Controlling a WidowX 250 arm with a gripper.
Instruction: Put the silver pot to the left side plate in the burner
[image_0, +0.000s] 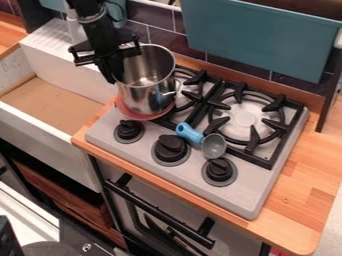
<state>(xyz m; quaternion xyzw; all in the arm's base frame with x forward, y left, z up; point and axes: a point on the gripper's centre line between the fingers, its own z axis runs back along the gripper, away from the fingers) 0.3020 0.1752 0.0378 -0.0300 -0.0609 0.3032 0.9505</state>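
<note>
The silver pot (148, 92) stands at the left part of the stove, over a reddish-orange plate (137, 115) whose rim shows around the pot's base. Its open top faces up, and a small metal handle is on its right side. At the pot's left rim is the black gripper (113, 75), hanging from the upper left and overlapping the rim in view. Whether it touches or holds the rim cannot be made out. The left burner (190, 92) is just right of the pot, partly hidden behind it.
A right burner (246, 119) with black grates lies farther right. A blue-handled grey ladle (212, 145) rests between the grates and the black knobs (170, 147). The white sink (43, 115) is at the left, and teal bins (260, 37) hang behind the stove.
</note>
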